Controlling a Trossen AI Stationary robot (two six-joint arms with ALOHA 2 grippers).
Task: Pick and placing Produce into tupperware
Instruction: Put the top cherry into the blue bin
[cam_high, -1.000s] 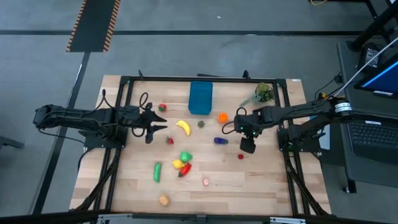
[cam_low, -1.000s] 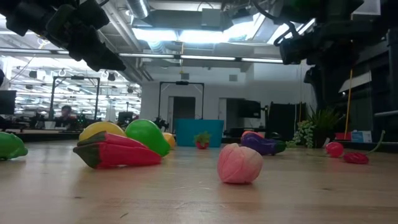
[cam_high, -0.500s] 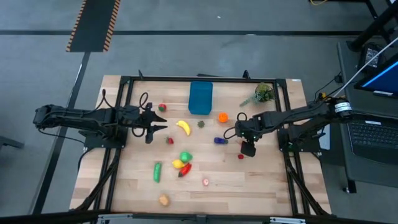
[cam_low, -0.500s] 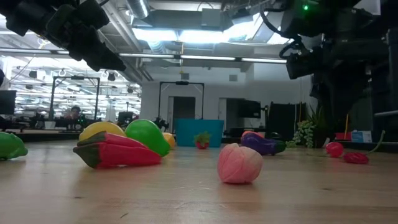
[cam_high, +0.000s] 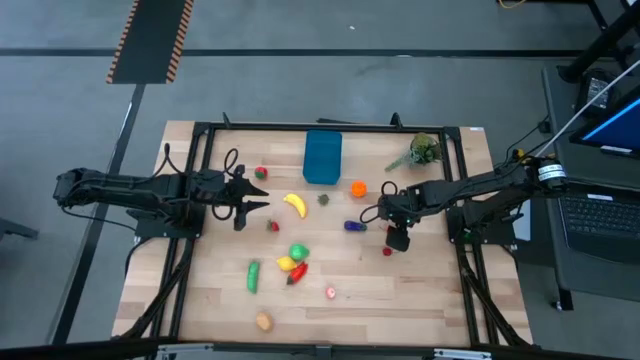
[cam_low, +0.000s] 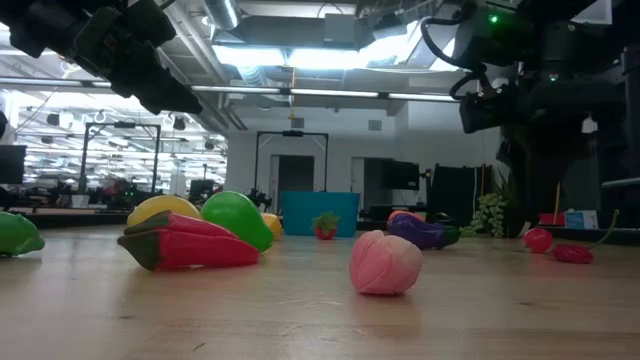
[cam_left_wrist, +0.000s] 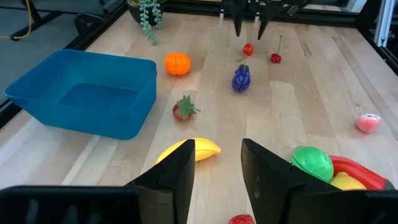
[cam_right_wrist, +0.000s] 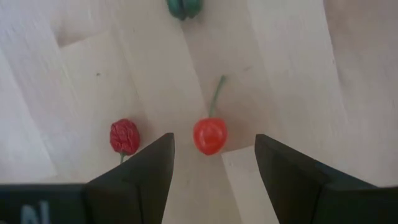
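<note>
So right now the right tool (cam_right_wrist: 211, 165) hangs straight over a little red cherry (cam_right_wrist: 209, 135) on the wooden tabletop (cam_high: 400, 300); its two fingers (cam_right_wrist: 140, 171) stand apart with the cherry showing in the gap between them, not touching it; a darker red raspberry-looking piece (cam_right_wrist: 124, 137) lies just beside the cherry, and the tip of the purple eggplant (cam_right_wrist: 184, 7) peeks in at the edge of that wrist view; from above, this tool (cam_high: 397, 238) sits right of the table's middle, near the eggplant (cam_high: 354, 226) and the orange (cam_high: 358, 187).

Meanwhile the left tool (cam_high: 250, 205) waits over the left part of the tabletop; its fingers (cam_left_wrist: 177, 177) are partly open and hold nothing, with the yellow banana (cam_left_wrist: 193, 149) visible past them.

The teal-blue tupperware (cam_high: 322, 157) stands at the far edge of the tabletop, about mid-width, and looks empty in the left wrist view (cam_left_wrist: 81, 93); a strawberry (cam_left_wrist: 184, 108) lies near its side; the rest of the produce is scattered loose: a green cucumber (cam_high: 253, 276), a red pepper (cam_high: 297, 272) bunched with a green and a yellow piece, and a pink peach-like one (cam_low: 385, 263) nearer the front; a leafy sprig (cam_high: 424, 150) lies at the far right corner.
</note>
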